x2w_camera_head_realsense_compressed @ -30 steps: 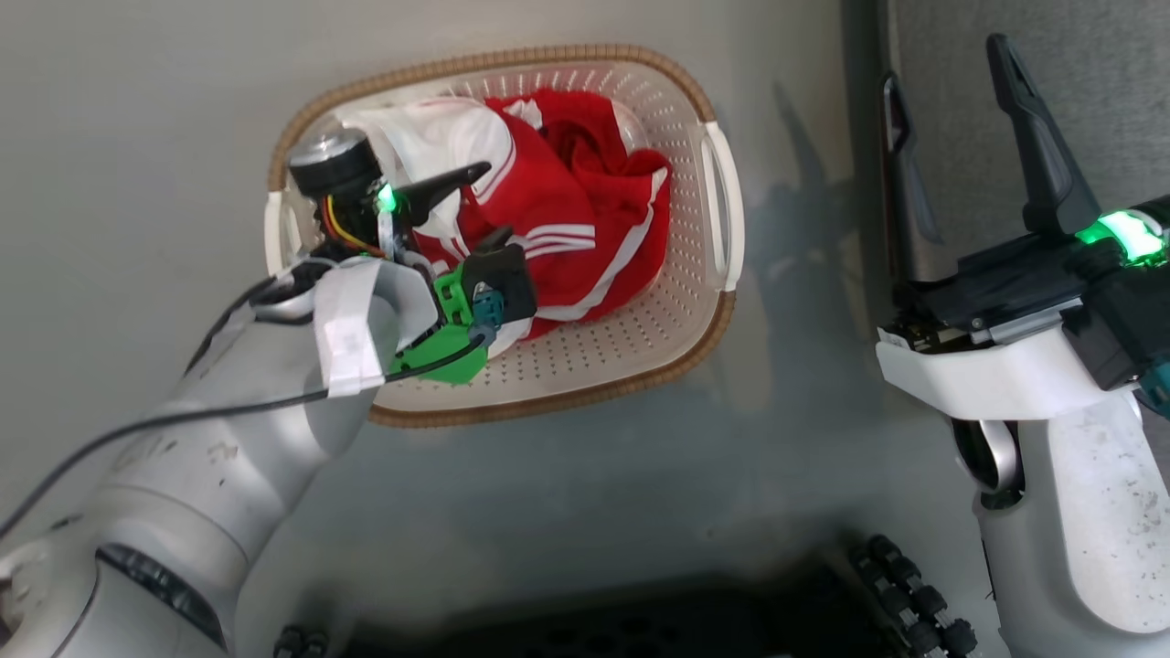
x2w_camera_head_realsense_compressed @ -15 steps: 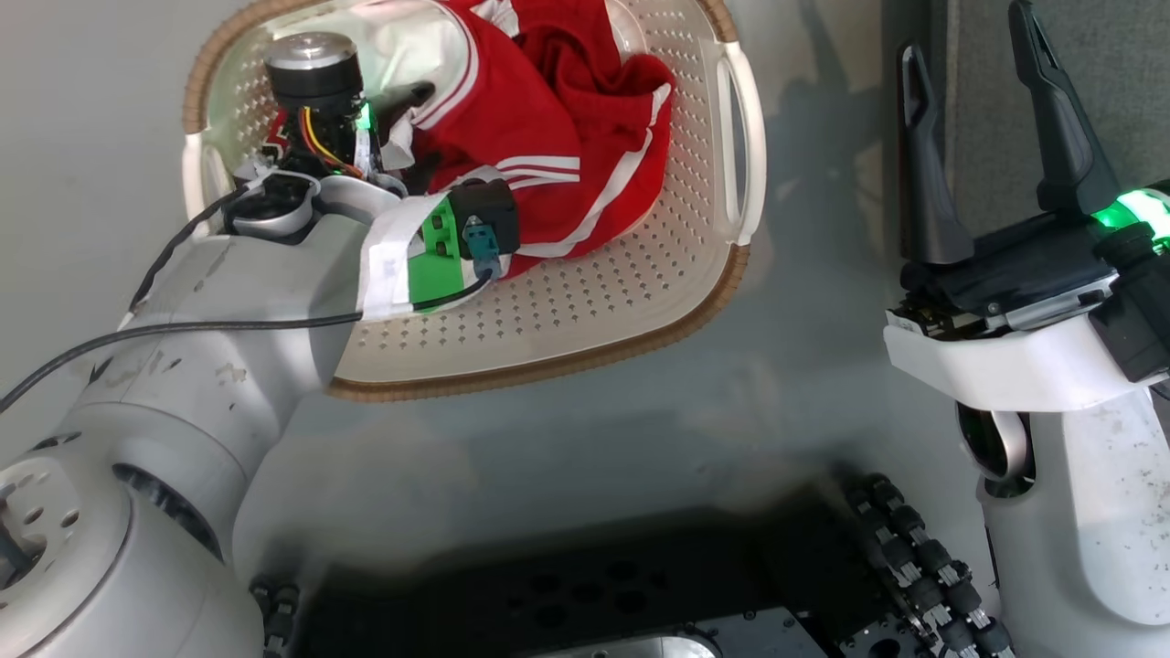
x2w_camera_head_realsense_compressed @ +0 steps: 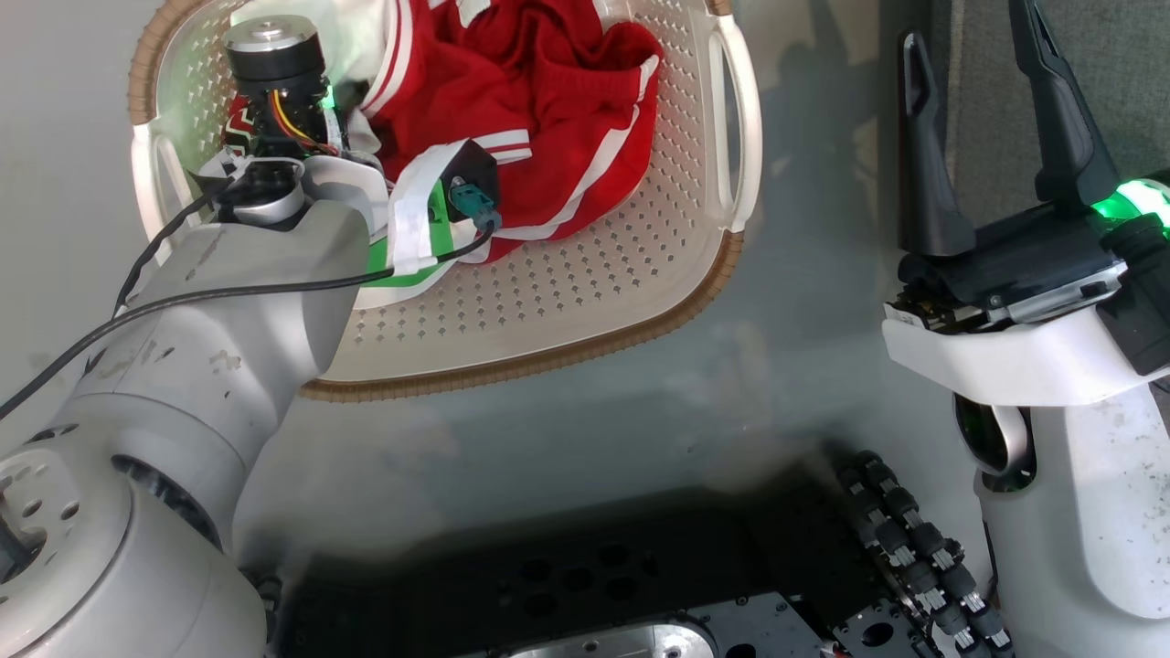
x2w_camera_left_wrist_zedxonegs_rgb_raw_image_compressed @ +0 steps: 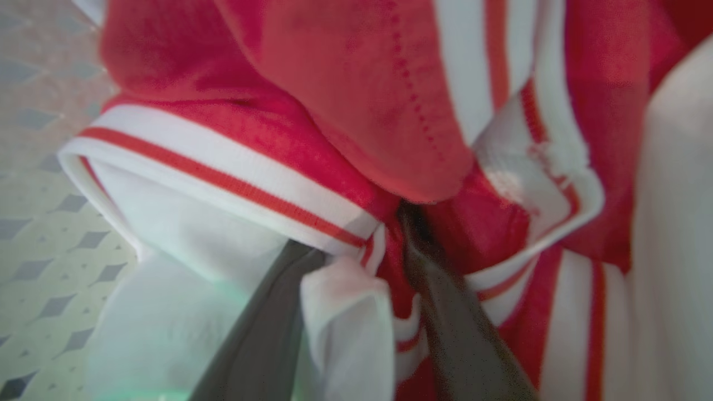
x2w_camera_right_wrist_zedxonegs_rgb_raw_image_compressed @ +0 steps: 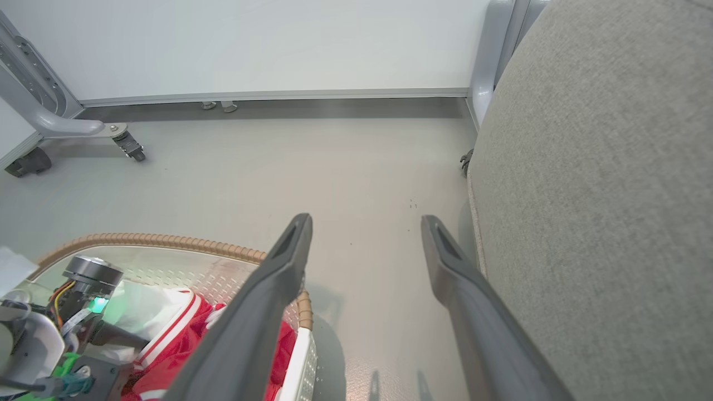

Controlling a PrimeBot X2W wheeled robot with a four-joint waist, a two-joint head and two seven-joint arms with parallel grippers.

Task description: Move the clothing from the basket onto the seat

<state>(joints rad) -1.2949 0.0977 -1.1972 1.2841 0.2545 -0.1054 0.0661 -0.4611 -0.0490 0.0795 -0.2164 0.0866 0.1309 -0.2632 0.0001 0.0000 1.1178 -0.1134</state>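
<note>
The clothing [x2w_camera_head_realsense_compressed: 539,100], red with white stripes and white panels, lies bunched in the cream perforated basket [x2w_camera_head_realsense_compressed: 603,292] on the floor. My left arm reaches down into the basket and its fingers are buried in the cloth. In the left wrist view my left gripper [x2w_camera_left_wrist_zedxonegs_rgb_raw_image_compressed: 359,234] has its two dark fingers closed in on a fold of the clothing [x2w_camera_left_wrist_zedxonegs_rgb_raw_image_compressed: 334,139], white hem bunched between them. My right gripper [x2w_camera_head_realsense_compressed: 967,23] stands open and empty to the right of the basket, beside the grey seat [x2w_camera_head_realsense_compressed: 1115,73]. The seat [x2w_camera_right_wrist_zedxonegs_rgb_raw_image_compressed: 601,195] runs along the right of the open right gripper [x2w_camera_right_wrist_zedxonegs_rgb_raw_image_compressed: 366,223].
The basket's brown rim [x2w_camera_right_wrist_zedxonegs_rgb_raw_image_compressed: 167,242] lies lower left of the right fingers. Grey floor [x2w_camera_head_realsense_compressed: 548,439] separates basket and seat. My dark base [x2w_camera_head_realsense_compressed: 594,594] sits below. A white wall panel with a wheeled frame leg [x2w_camera_right_wrist_zedxonegs_rgb_raw_image_compressed: 55,125] stands beyond.
The head camera has tipped, so the basket sits higher in the picture. My left arm has sunk deeper into the basket and its fingers have closed onto the cloth. The right gripper stays open.
</note>
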